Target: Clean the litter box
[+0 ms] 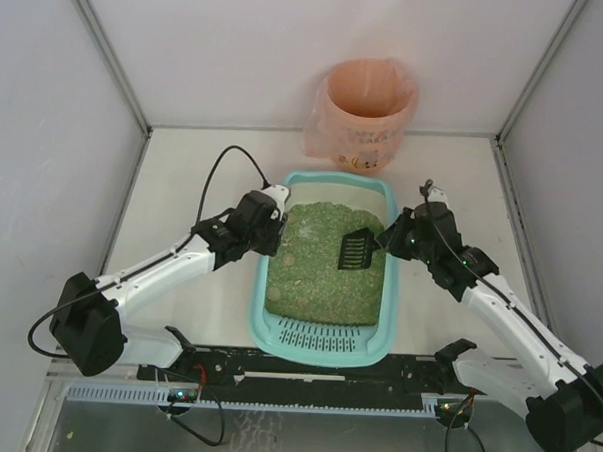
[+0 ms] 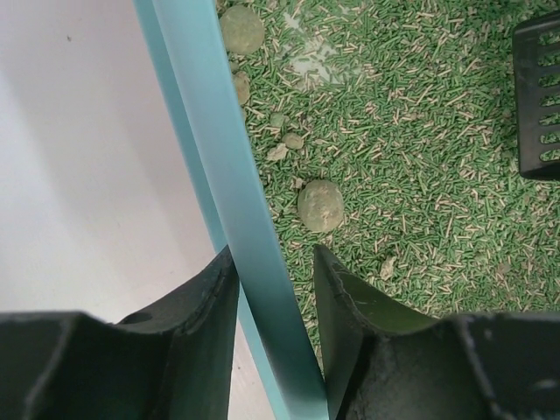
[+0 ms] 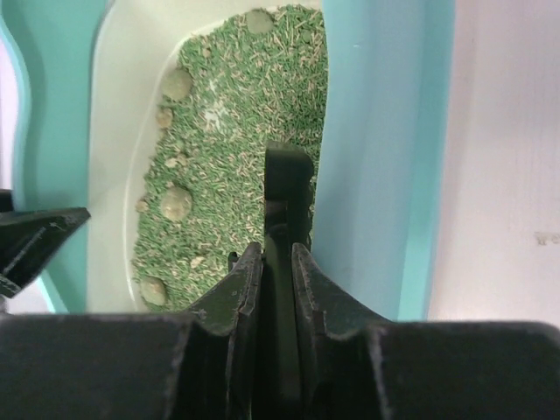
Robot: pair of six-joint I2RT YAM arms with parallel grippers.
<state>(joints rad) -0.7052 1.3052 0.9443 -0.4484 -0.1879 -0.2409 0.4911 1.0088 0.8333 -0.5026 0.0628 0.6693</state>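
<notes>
Left gripper [image 2: 273, 254] jaws straddle litter box [image 1: 319, 354] rim; right gripper [image 3: 276, 254] jaws clamp scoop [image 1: 355, 250]; box near-far, grate end nearest.

We see the litter box [image 1: 321, 353] as smooth teal plastic; inside it, rough granular litter [image 1: 324, 282], matt black scoop [image 1: 356, 249].

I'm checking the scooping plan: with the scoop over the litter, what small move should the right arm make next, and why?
Probably lower the scoop into the litter and ease it toward the clumps near the left wall. The right gripper is shut on its handle, the scoop looks empty, and the left gripper straddles the litter box rim.
</notes>
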